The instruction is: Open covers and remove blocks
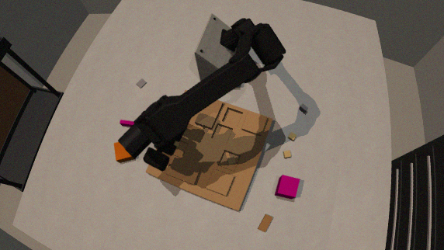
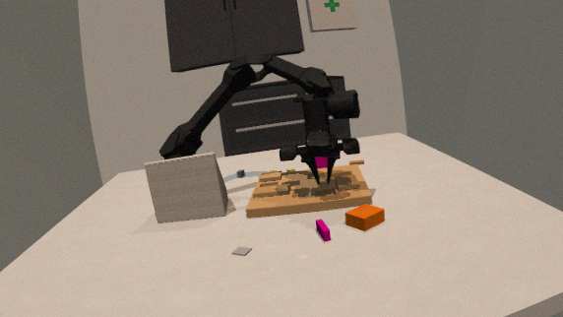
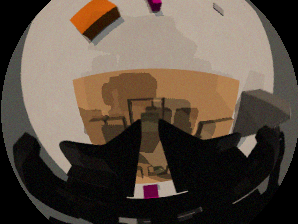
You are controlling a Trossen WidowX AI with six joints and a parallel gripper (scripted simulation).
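Note:
The wooden puzzle board [image 1: 237,203] [image 2: 295,210] [image 3: 200,83] lies flat, with outlined grooves, wells and raised pieces, much of it under the arm's shadow. My gripper [image 2: 323,183] [image 3: 149,121] points down at the board, with its tips close together at board height. Whether it is on a cover's knob, holds a block or holds nothing I cannot tell. In the top view the arm hides the fingertips and part of the board. Which covers are open is too dark to tell.
An orange block [image 1: 123,153] [image 2: 365,217] [image 3: 94,19], magenta bar [image 1: 126,123] [image 2: 323,230], grey tile [image 1: 141,83] [image 2: 241,251], magenta cube [image 1: 287,186] [image 3: 150,191], brown tile [image 1: 265,223], dark cube [image 1: 303,109] and two tan pieces [image 1: 292,136] [image 1: 287,154] lie off the board. A grey box [image 2: 187,189] stands beside it.

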